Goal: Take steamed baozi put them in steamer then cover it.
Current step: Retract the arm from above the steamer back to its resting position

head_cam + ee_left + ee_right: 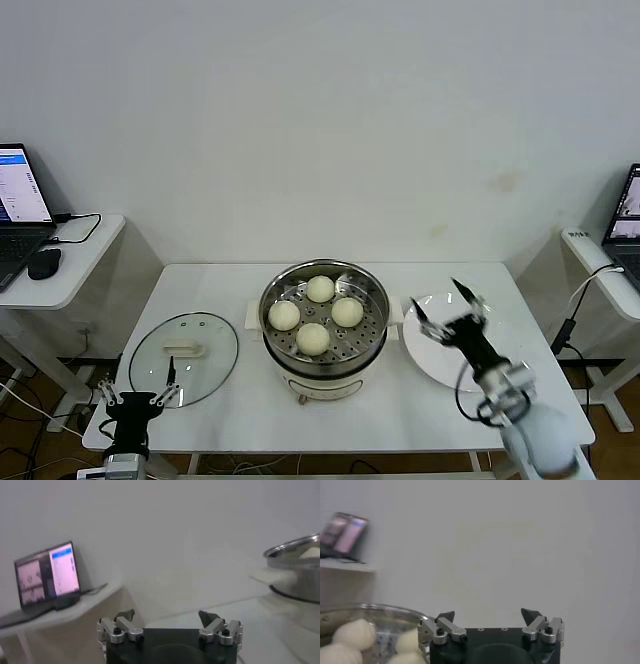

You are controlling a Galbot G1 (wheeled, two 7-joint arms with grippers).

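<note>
- White table [220, 290] carries everything, set against a plain pale wall, with a smaller side desk at either end.
- Stainless-steel steamer [324, 322] stands at the table's middle on a cream base, uncovered, its perforated tray showing.
- Clear glass lid [184, 358] with a cream handle lies flat on the table to the robot's left of the steamer, apart from it.
- White plate [432, 358] lies on the robot's right of the steamer, close to its base, with nothing on the part that shows.
- Right tool [447, 303] hangs over the plate's inner edge, just beside the steamer rim, fingers spread wide and holding nothing.
- Left tool [140, 390] is raised at the table's near-left edge, in front of the lid, fingers likewise spread wide and empty.
- Four steamed baozi [316, 315] rest inside the steamer on the tray, in a loose diamond, close together.
- A laptop [20, 205] and a dark mouse [44, 263] sit on the left side desk.
</note>
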